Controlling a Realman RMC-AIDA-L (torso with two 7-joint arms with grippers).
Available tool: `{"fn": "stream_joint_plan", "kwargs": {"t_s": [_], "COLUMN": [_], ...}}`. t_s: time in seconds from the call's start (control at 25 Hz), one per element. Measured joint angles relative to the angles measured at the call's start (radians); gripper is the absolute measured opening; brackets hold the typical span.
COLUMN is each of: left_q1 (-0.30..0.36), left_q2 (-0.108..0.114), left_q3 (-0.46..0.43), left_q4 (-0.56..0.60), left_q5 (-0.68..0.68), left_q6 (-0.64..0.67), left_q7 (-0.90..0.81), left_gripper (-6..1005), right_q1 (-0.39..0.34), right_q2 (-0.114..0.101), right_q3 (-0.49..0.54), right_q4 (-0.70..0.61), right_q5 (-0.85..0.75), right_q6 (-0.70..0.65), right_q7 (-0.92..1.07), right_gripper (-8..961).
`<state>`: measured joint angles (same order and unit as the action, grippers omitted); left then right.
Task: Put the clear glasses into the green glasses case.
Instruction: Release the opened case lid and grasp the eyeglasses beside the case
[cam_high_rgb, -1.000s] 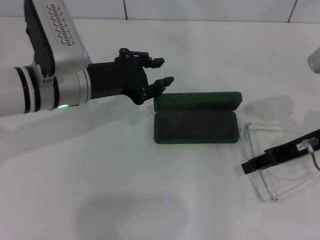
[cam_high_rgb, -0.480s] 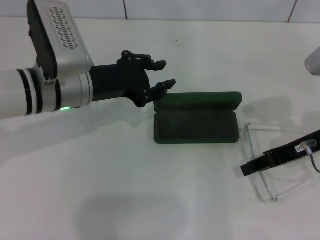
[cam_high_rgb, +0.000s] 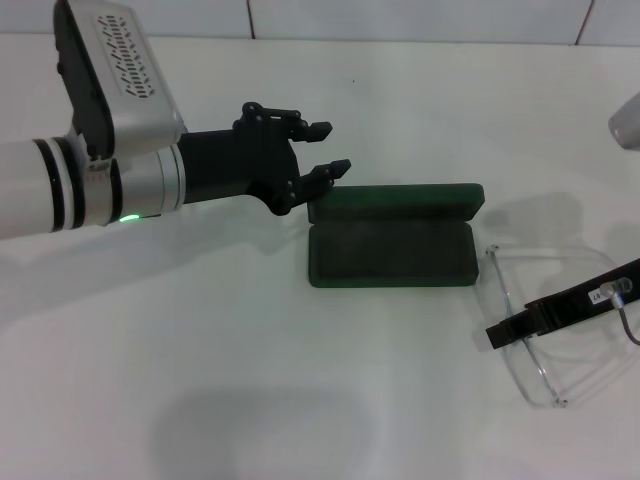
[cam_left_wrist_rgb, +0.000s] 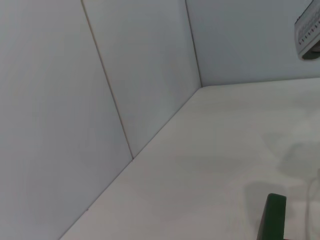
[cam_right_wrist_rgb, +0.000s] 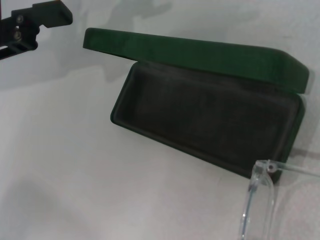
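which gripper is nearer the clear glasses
Right. The right gripper is at the clear glasses, over the frame. The left gripper hovers open beyond the green glasses case, at its far-left corner.

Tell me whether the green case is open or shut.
Open: the green glasses case has its lid raised at the back, showing empty dark lining; the clear glasses lie outside.

The left gripper (cam_high_rgb: 322, 148) hovers with fingers spread just beside the open green glasses case (cam_high_rgb: 392, 249), at its lid's corner. Past the case's far end, the right gripper (cam_high_rgb: 497, 335) is closing on the clear glasses (cam_high_rgb: 540, 330).
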<state>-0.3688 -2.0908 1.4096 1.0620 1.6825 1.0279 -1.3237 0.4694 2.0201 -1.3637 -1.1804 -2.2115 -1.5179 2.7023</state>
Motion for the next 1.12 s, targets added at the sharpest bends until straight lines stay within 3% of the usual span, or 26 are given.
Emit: {"fn": "stream_joint_plan", "kwargs": {"t_s": [0.28, 0.6, 1.12], "left_q1": [0.002, 0.012, 0.111], "left_q2": [0.000, -0.002, 0.001], "left_q3": [0.000, 0.000, -0.010], "left_q4": [-0.002, 0.001, -0.020], "left_q5": [0.000, -0.017, -0.339], "left_q6": [0.000, 0.001, 0.078], "left_q7": [0.000, -0.001, -0.002], "left_gripper": [425, 425, 425], "right_q1": [-0.002, -0.012, -0.125], "right_q2": [0.000, -0.002, -0.007], "right_q3": [0.000, 0.019, 0.342], "right_q4": [-0.002, -0.012, 0.034], "right_q5": [0.003, 0.026, 0.232], "right_q6": [-0.001, -0.016, -0.159], "right_q7": [-0.019, -0.053, -0.417], "right_gripper": [250, 254, 256]}}
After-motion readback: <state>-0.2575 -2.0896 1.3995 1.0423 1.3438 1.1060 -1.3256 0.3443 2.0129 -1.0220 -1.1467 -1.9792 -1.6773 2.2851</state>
